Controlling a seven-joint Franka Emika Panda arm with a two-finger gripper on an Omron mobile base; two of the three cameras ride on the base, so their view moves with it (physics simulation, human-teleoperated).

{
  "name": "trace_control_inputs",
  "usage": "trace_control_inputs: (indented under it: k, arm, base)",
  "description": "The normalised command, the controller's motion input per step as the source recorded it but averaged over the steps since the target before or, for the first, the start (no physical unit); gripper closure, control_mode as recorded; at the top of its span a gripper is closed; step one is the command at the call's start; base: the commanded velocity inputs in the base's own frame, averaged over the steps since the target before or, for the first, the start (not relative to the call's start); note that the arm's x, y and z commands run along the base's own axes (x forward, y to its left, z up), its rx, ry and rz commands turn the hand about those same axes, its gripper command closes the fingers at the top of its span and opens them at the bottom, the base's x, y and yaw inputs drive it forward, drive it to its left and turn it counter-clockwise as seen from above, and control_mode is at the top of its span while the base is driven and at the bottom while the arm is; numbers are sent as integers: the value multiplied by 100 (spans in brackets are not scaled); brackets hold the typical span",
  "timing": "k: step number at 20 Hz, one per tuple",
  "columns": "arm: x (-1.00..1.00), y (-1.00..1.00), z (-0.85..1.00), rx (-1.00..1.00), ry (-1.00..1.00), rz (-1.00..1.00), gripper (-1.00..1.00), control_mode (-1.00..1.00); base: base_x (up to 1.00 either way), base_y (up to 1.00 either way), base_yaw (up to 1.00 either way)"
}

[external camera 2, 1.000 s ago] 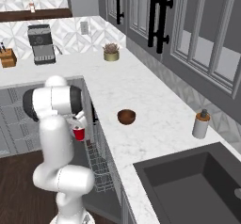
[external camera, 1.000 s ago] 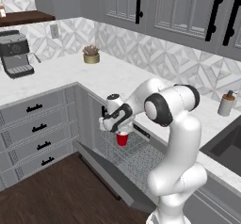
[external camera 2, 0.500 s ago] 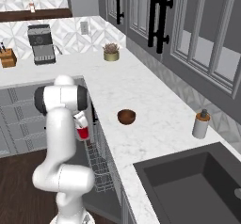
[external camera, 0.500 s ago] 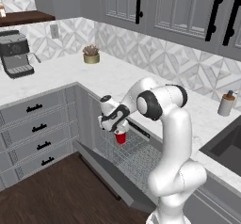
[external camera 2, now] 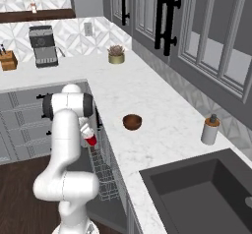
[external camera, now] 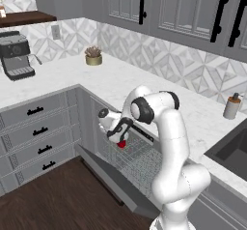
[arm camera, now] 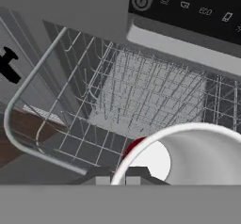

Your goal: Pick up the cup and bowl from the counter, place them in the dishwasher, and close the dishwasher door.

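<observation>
My gripper (external camera: 120, 135) is shut on the rim of the red cup (external camera: 122, 144), which hangs just over the silver wire rack (external camera: 137, 159) of the open dishwasher. In the right base view the cup (external camera 2: 91, 140) hangs under the gripper (external camera 2: 87, 132) beside the counter's edge. The hand view looks into the cup's white inside (arm camera: 188, 158), past the rack (arm camera: 117, 91) to the black control strip (arm camera: 188, 11). The dark brown bowl (external camera 2: 132, 122) rests on the white counter (external camera 2: 152, 105). The dishwasher door (external camera: 113, 178) lies folded down.
Grey drawers (external camera: 38, 127) stand left of the dishwasher. On the counter are a coffee machine (external camera: 17, 55), a potted plant (external camera: 93, 56) and a soap dispenser (external camera 2: 210, 130). A dark sink (external camera 2: 206, 193) lies at the right. Wood floor spreads in front of the door.
The arm has folded lower and carried the cup slightly down toward the rack. The bowl has not moved.
</observation>
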Motion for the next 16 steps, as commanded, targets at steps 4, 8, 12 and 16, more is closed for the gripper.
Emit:
trace_control_inputs:
  k: [4,8,12,16]
  arm:
    - [43,0,-49,7,-11,0,100,-100]
    - [41,0,-33,3,-2,0,100,-100]
    - [26,0,-21,0,0,0,100,-100]
    - [13,4,-29,0,0,0,100,-100]
  base:
    - [0,0,0]
    - [0,0,0]
    - [0,0,0]
    - [0,0,0]
